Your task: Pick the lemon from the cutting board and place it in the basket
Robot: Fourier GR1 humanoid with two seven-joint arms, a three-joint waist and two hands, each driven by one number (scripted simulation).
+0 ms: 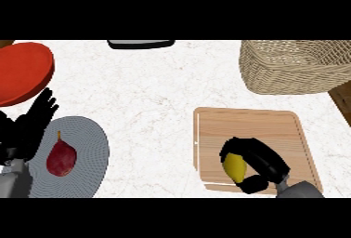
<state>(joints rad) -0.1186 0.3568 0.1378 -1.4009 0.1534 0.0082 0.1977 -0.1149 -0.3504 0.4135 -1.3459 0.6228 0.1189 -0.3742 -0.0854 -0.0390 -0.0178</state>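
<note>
One lemon [234, 167] is seen, held over the single wooden cutting board [254, 125] at the lower right of the frame, towards that board's lower left part. One woven basket [291, 69] stands at the upper right, apart from the board. One grey plate [89, 148] at the lower left carries one dark red fruit [61, 159]. One red plate [24, 69] is cut by the upper left edge, and one black object [140, 44] by the top edge. The right hand [264, 160] is curled round the lemon, fingers and thumb closed on it. The left hand [29, 126] is held with fingers straight and spread at the left edge. Everything else is borne by a white marbled worktop [151, 93]
</note>
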